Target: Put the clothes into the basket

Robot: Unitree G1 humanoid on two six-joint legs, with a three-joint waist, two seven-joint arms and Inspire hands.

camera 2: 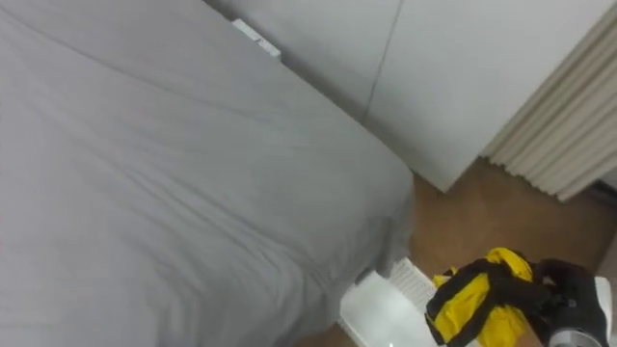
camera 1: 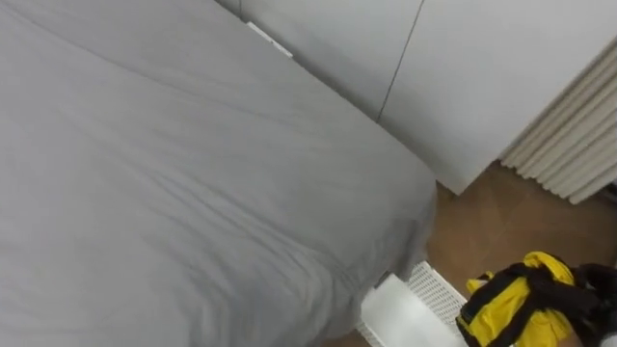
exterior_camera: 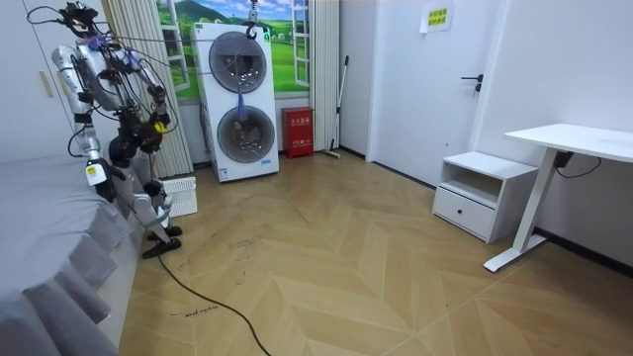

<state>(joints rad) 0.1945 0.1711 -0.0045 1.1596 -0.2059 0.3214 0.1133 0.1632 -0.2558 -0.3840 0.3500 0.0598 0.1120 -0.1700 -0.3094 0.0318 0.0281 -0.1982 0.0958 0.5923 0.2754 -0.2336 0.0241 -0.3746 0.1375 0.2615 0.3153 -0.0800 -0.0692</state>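
Yellow-and-black cloth garment (camera 1: 516, 306) bunched in right hand (camera 1: 596, 289) — fingers curled round it, near white perforated plastic basket (camera 1: 431, 287) beside grey bed (camera 1: 193, 193). Light, limp, probably slippery — you'd best grip its bunched middle.

Grey bed (camera 1: 174, 183) beside white wall (camera 1: 482, 67) and curtain (camera 1: 569, 145).

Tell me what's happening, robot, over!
Right hand shut on yellow clothes. White basket beside them, at the grey bed corner. Left hand low by the bed. Path looks clear.
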